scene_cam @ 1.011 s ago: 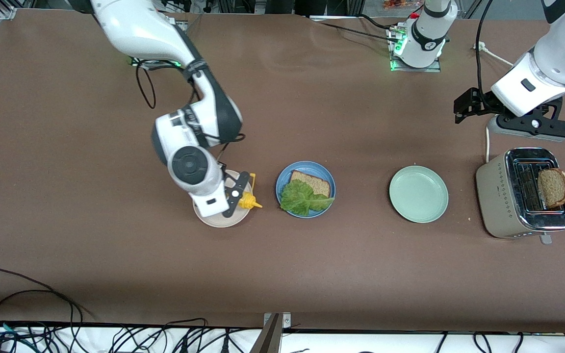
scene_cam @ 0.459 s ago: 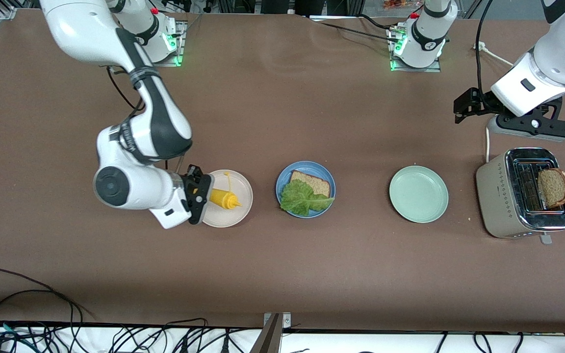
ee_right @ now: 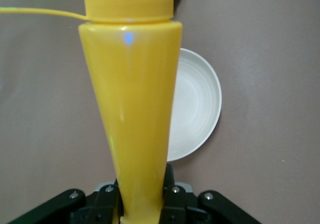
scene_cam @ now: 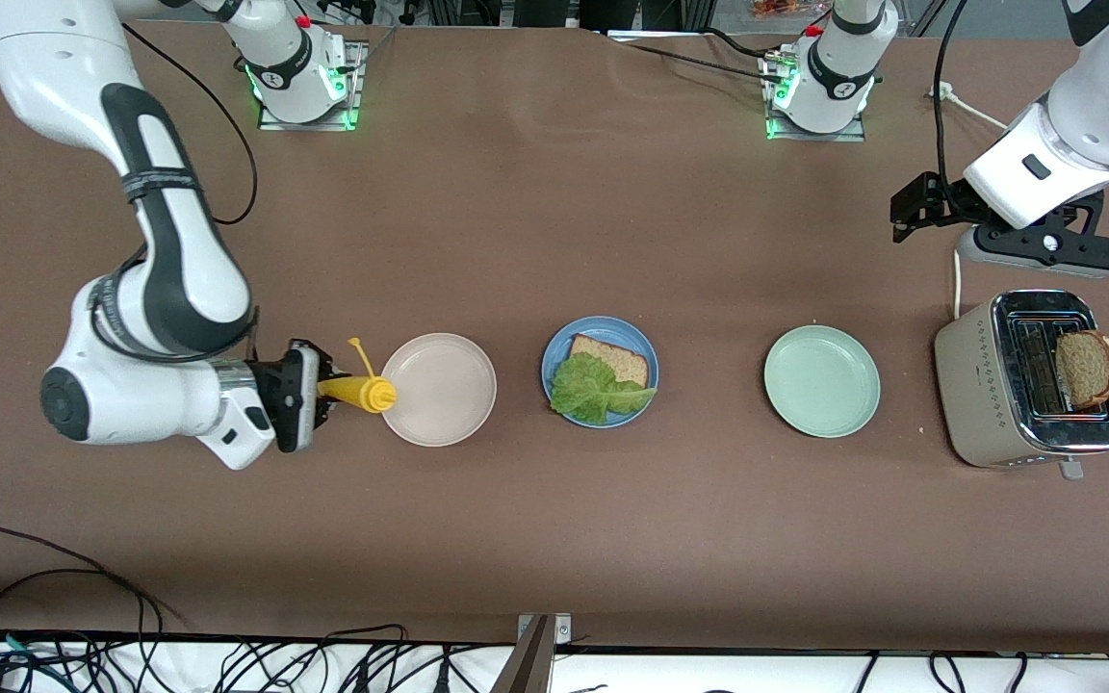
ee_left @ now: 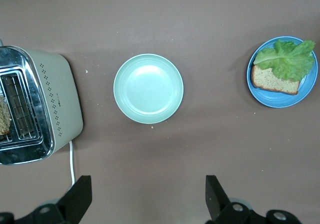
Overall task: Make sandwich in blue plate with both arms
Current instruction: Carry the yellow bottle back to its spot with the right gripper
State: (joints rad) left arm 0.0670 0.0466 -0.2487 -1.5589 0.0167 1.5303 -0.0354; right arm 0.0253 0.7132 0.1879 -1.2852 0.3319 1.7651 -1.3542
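Right pincer [scene_cam: 323, 390] pinches a yellow bottle [scene_cam: 358, 390] horizontally; left pincer [ee_left: 145, 196] hangs spread, waiting.

Yellow bottle [scene_cam: 357, 390] off the beige plate [scene_cam: 438, 389], toward the right arm's end

yellow bottle [scene_cam: 354, 391], beige plate [scene_cam: 438, 389], green plate [scene_cam: 821, 381], toaster [scene_cam: 983, 385].
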